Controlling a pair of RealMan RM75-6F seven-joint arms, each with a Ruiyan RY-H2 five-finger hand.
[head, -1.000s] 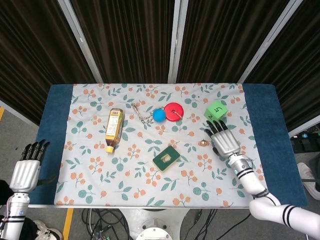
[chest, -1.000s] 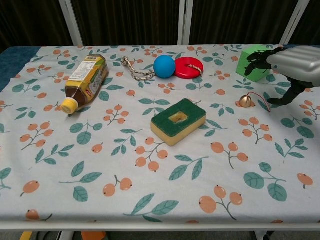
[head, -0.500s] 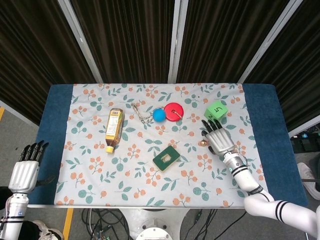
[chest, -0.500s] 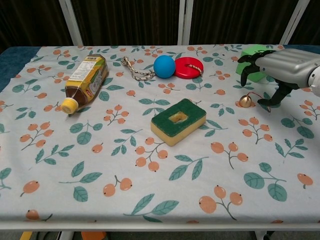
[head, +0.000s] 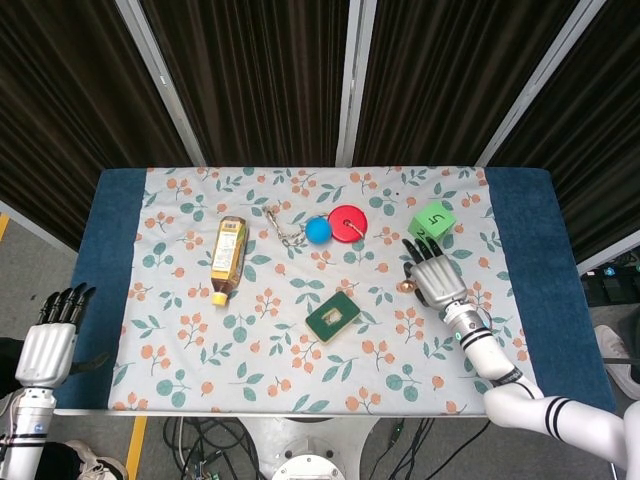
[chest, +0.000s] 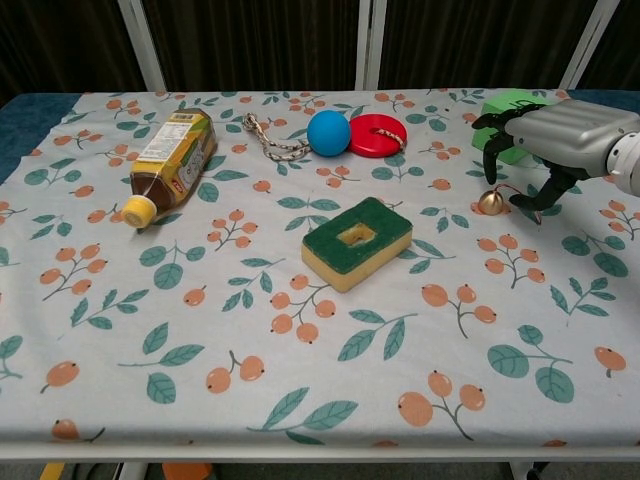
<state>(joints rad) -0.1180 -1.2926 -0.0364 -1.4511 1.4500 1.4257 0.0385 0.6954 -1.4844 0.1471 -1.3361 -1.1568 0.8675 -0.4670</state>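
Right robot hand (chest: 545, 140) hovered fingers apart, curled downward, holding nothing, just right of the small brass bell (chest: 490, 202) on the desk (chest: 300, 400), just in front of the green cube (chest: 505, 110). Left robot hand (head: 48, 345) hung off the desk edge, fingers together and straight, empty. Judgement: lower to the left, pinch the bell body without trapping its red cord (chest: 520, 195) or nudging the cube.

The table (head: 112, 230) wore a floral cloth (head: 250, 350). On it lay a bottle (head: 227, 258), rope (head: 285, 228), ball (head: 318, 230), disc (head: 348, 221), cube (head: 432, 220), sponge (head: 333, 317) and bell (chest: 490, 202).
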